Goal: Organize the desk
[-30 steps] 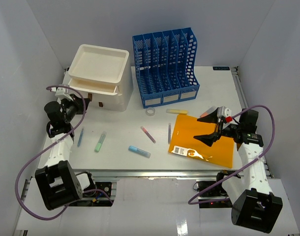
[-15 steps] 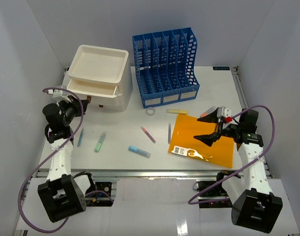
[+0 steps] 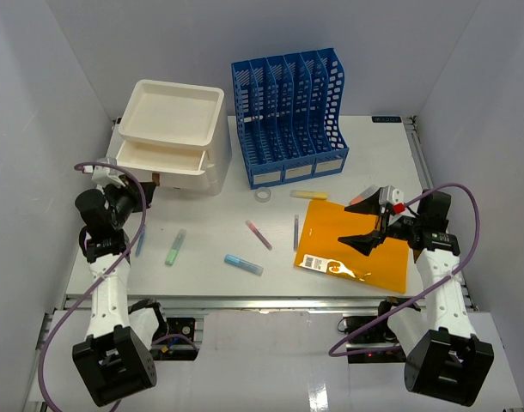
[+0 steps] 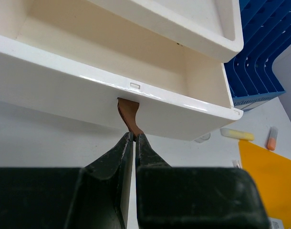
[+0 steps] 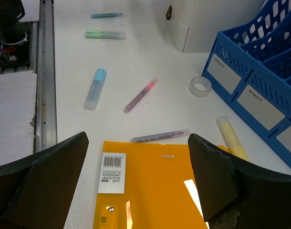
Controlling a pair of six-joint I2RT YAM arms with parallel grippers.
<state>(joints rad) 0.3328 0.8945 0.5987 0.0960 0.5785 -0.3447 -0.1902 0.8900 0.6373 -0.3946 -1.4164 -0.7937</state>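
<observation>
- Brown pull tab (image 4: 128, 112) on the upper drawer (image 4: 64, 76) of the white drawer unit (image 3: 193, 176), far-left on the desk (image 3: 374, 154); pinched between the clenched fingers of the left gripper (image 4: 134, 137); drawer open, slide axis far-to-near, gripper at its near side
- Right gripper (image 5: 137, 143); spread wide, grasping nothing; hovers over the orange folder (image 5: 150, 191), near-right
- Blue highlighter (image 3: 243, 263) and other markers; loose mid-desk; left arm nearer the drawer
</observation>
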